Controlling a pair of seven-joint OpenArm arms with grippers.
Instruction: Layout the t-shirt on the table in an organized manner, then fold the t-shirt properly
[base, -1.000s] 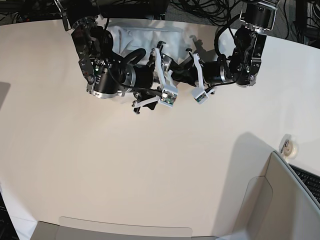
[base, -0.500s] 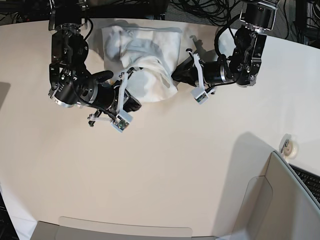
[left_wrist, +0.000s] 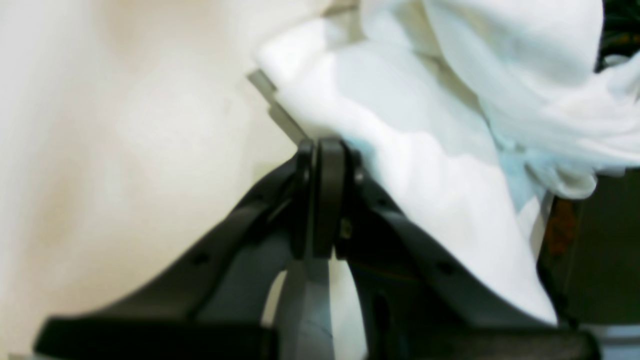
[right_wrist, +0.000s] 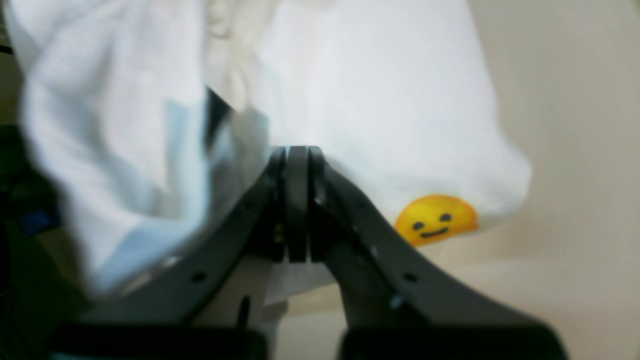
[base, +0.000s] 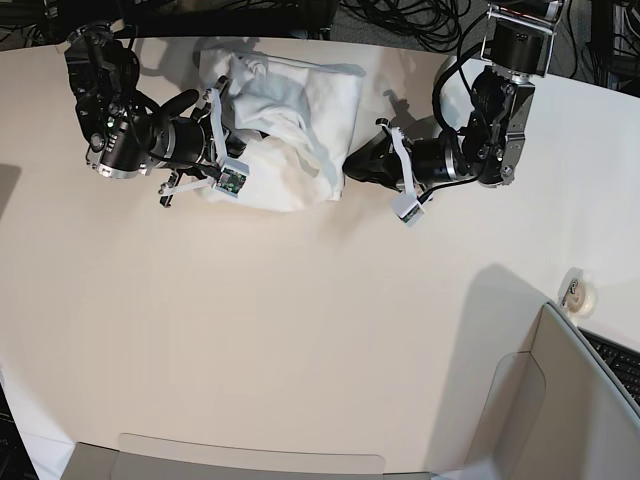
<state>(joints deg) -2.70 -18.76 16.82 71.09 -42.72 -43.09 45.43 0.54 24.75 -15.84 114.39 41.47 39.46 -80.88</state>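
- Over the last second our right gripper (right_wrist: 297, 150) has swung out from the middle of the table (base: 300, 340) to the shirt's (base: 290, 130) side nearest that arm, and its jaws have gone from spread to pressed together.
- Whether cloth is caught there, we cannot tell: the right wrist view shows shirt just behind the tips, with a yellow smiley (right_wrist: 436, 219) at the hem.
- Our left gripper (left_wrist: 320, 150) stays pressed together at the shirt's opposite edge; a pinch looks likely, but the cloth may only lie over it.
- The shirt has opened somewhat but lies bunched near the table's far edge.
- We judge this the start of the spreading pull, with folding not begun.
- No containers are in view.
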